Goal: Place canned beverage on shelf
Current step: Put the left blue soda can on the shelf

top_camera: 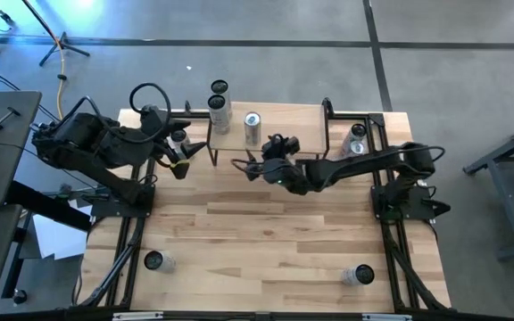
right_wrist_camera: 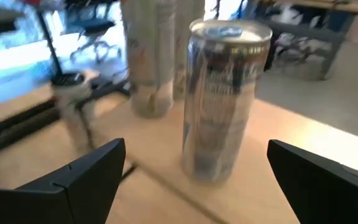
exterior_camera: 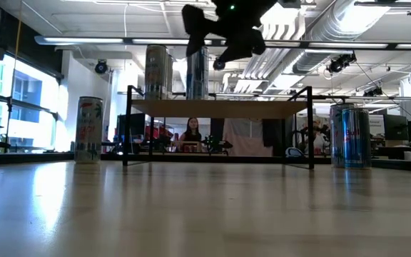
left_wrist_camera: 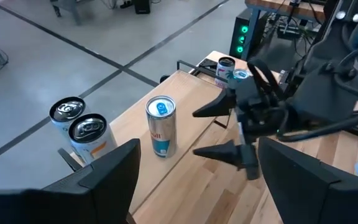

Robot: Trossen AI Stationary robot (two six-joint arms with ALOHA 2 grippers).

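The right arm (top_camera: pixel 355 165) stretches in over the table, its right gripper (top_camera: pixel 246 165) spread wide and empty just short of the silver can (top_camera: pixel 252 127), which stands upright on the shelf (top_camera: pixel 284 120). The left arm (top_camera: pixel 96 147) waits by the shelf's left end, left gripper (top_camera: pixel 190 152) open. Two more cans (top_camera: pixel 219 107) stand at the shelf's far left corner.

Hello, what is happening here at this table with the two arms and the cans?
The robot is putting cans on the shelf. Three cans stand on it now. The right gripper is open, just in front of the silver can, which stands alone and upright on the board; it touches nothing. The left gripper waits open near the shelf's left end. More cans stand on the table.
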